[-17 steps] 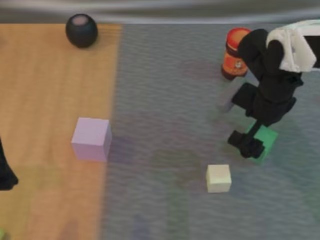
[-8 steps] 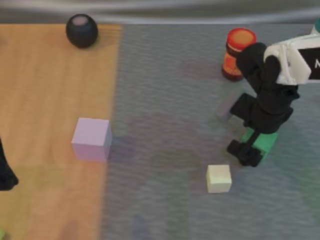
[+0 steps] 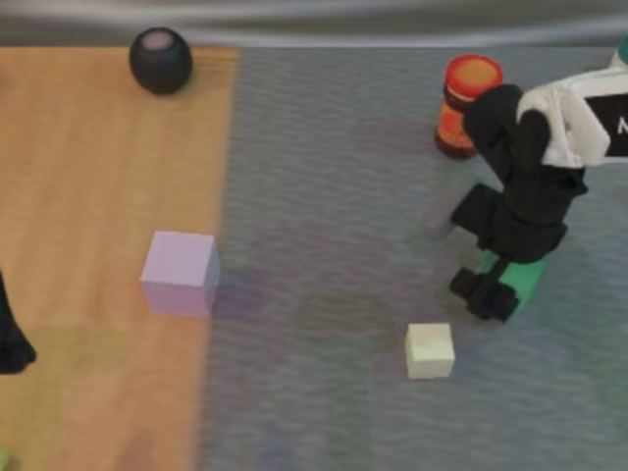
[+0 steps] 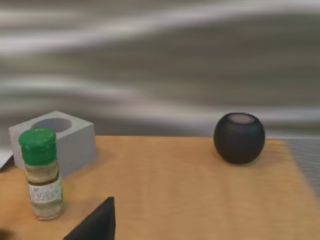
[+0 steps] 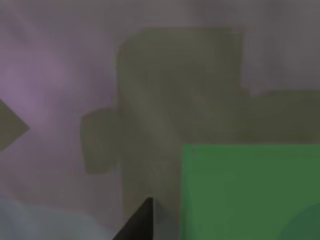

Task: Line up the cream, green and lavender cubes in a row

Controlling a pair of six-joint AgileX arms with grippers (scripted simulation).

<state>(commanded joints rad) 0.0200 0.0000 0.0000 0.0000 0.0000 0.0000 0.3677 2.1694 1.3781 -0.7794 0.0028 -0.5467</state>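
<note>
jaws of the right gripper (image 3: 488, 291) sit low over the green cube (image 3: 523, 275) at the frame's right; whether they grip it i cannot tell. cream cube (image 3: 430, 350) lies just below-left, lavender cube (image 3: 180, 272) well apart at left. left gripper (image 3: 12, 343) is parked at the left edge.

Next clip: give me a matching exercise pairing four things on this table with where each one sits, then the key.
Things:
1. lavender cube
2. green cube
3. cream cube
4. dark ball

Places:
A. far edge of the wooden strip at the table's left
B. under the right gripper
C. alone on the grey mat, near side
D. wooden strip, beside the mat's edge

Pairs: 1-D, 2-B, 3-C, 4-A
</note>
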